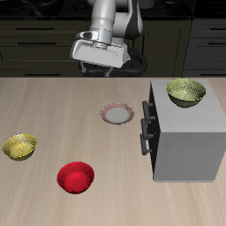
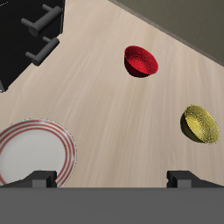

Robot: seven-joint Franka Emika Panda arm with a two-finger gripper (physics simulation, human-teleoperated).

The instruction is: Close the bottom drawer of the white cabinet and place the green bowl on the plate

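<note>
The white cabinet [image 1: 187, 132] stands on the table with its dark-handled front [image 2: 35, 35] facing the plate. The bottom drawer [image 1: 152, 148] shows its dark bar handle [image 1: 142, 139]; I cannot tell how far out it stands. The green bowl [image 1: 185, 91] sits upright on top of the cabinet and is out of the wrist view. The plate [image 1: 116, 113], pale with a pinkish rim, lies on the table beside the cabinet front and also shows in the wrist view [image 2: 35, 153]. My gripper [image 1: 104, 71] hangs high above the table behind the plate, open and empty [image 2: 112, 179].
A red bowl [image 1: 75, 177] sits near the table's front edge and also shows in the wrist view [image 2: 142, 61]. A yellow golden bowl [image 1: 19, 146] sits farther from the cabinet [image 2: 201, 124]. Dark kitchen units stand behind the table.
</note>
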